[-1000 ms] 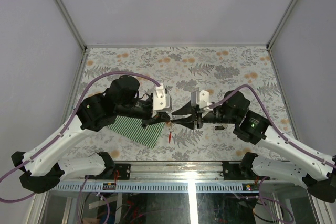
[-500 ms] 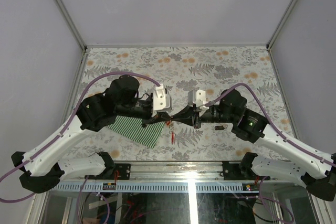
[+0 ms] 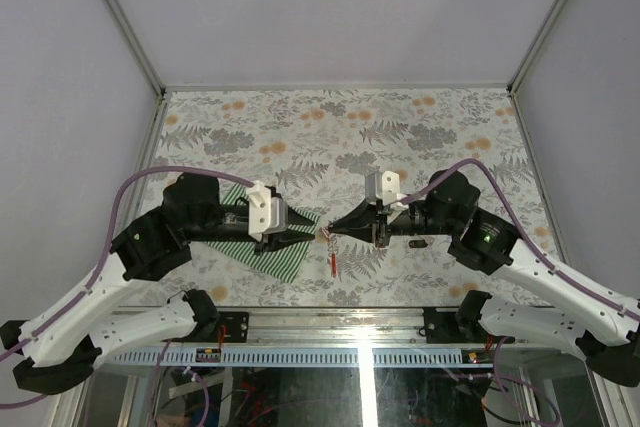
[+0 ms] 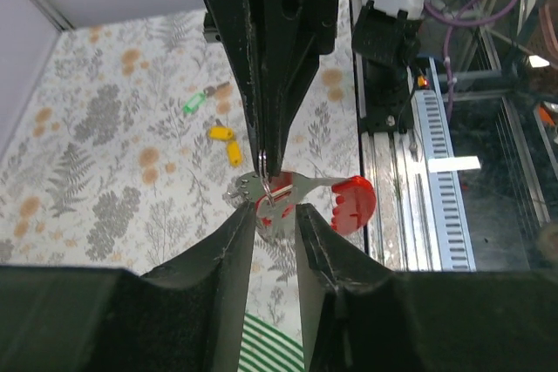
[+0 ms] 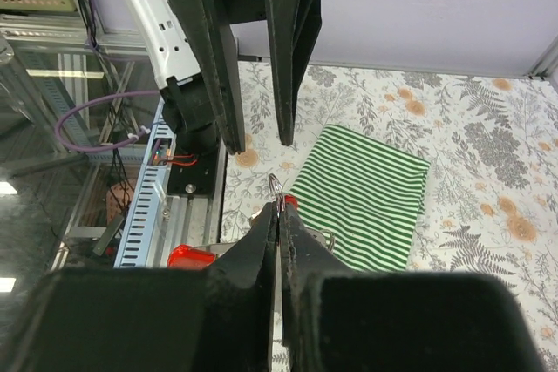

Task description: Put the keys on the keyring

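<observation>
The keyring is a thin grey loop with a silver blade and a bright red tag hanging from it. My right gripper is shut on the loop and holds it above the table, with the red tag dangling below. My left gripper is open just left of the ring, its fingers apart and not touching it. A yellow key and a green key lie on the table beyond. A small dark key lies under the right arm.
A green-and-white striped cloth lies on the floral table under the left gripper and shows in the right wrist view too. The metal rail runs along the near edge. Grey walls close in the other three sides.
My left arm has opened its jaws, letting go of the ring. My right gripper has shut on the ring and now holds it alone.
</observation>
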